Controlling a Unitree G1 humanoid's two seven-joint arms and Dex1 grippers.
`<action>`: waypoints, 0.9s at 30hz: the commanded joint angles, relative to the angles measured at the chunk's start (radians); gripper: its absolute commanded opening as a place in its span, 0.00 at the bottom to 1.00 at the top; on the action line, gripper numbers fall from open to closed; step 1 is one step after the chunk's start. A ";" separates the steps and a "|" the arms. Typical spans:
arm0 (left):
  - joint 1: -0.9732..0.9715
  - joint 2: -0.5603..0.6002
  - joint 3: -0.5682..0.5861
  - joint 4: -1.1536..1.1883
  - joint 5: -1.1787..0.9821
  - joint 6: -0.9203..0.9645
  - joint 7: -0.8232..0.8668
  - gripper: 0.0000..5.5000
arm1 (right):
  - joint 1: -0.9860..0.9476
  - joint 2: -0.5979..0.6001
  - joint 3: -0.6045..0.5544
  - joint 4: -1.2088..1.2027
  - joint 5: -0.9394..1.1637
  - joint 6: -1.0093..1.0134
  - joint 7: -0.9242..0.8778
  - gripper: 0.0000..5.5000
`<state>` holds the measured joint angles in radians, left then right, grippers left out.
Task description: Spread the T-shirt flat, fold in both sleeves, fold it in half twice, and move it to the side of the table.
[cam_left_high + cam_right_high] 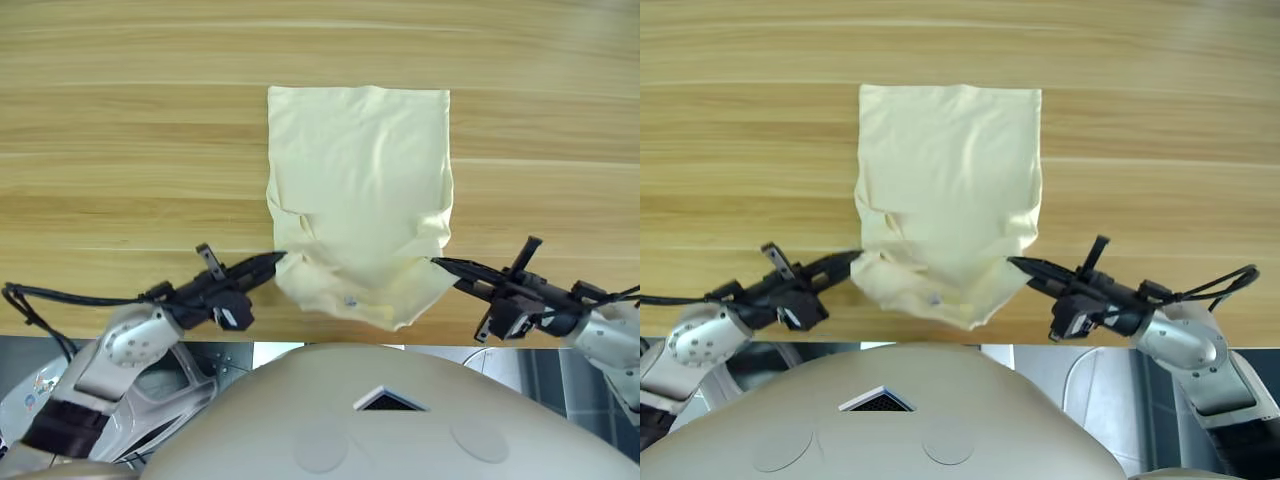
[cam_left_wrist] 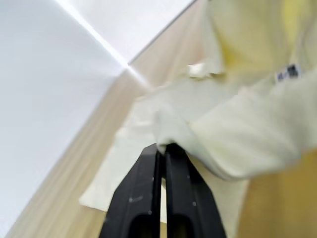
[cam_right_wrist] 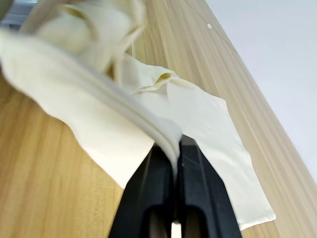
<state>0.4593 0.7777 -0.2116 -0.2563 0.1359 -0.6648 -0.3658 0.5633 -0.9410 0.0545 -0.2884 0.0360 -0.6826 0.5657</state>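
The pale yellow T-shirt (image 1: 360, 170) is laid lengthwise on the middle of the tabletop (image 1: 120, 150), with its far part flat and its near end bunched and held up by the grippers at the tabletop's near edge. The left gripper (image 1: 278, 258) is clamped on the near end's left corner, and the right gripper (image 1: 438, 262) is clamped on its right corner.

A table (image 1: 120, 150) of pale wood, its grain running crosswise, spreads ahead of the left gripper (image 1: 278, 258) and the right gripper (image 1: 438, 262) and out to both sides of them. Behind the grippers, past the table's near edge, lies a dark grey floor (image 1: 545, 375) with a bright patch of light (image 1: 280, 352). Beyond the far edge stands a white wall (image 2: 44, 74), crossed by a bright line (image 2: 94, 33).
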 commanded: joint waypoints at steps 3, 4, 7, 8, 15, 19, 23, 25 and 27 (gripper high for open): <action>-0.279 -0.202 -0.012 0.141 0.017 0.138 0.036 0.00 | -0.321 0.135 0.038 0.234 -0.005 0.057 0.008 0.00; -0.325 -0.232 -0.012 0.180 0.025 0.159 0.042 0.00 | -0.387 0.166 0.043 0.293 -0.022 0.067 -0.005 0.00; -0.462 -0.309 -0.018 0.320 0.066 0.210 0.068 0.00 | -0.558 0.260 0.048 0.448 -0.062 0.088 -0.046 0.00; -0.496 -0.327 -0.020 0.360 0.078 0.219 0.076 0.00 | -0.602 0.285 0.049 0.489 -0.074 0.093 -0.060 0.00; -0.679 -0.410 -0.001 0.611 0.118 0.216 0.147 0.00 | -0.886 0.419 0.078 0.825 -0.207 0.112 -0.180 0.00; -0.724 -0.425 0.018 0.700 0.118 0.195 0.181 0.00 | -0.965 0.452 0.096 0.950 -0.262 0.091 -0.227 0.00; -0.767 -0.440 0.040 0.785 0.121 0.198 0.221 0.00 | -1.022 0.475 0.122 1.055 -0.318 0.079 -0.277 0.00; -0.807 -0.448 0.044 0.851 0.127 0.195 0.240 0.00 | -1.052 0.487 0.136 1.114 -0.348 0.078 -0.313 0.00; -0.843 -0.454 0.042 0.917 0.133 0.191 0.256 0.00 | -1.083 0.500 0.149 1.171 -0.373 0.076 -0.341 0.00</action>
<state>-0.3387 0.3302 -0.1762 0.6020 0.2524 -0.4750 -0.1280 -0.4742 -0.4528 0.1879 0.8317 -0.3086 -0.6095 0.2509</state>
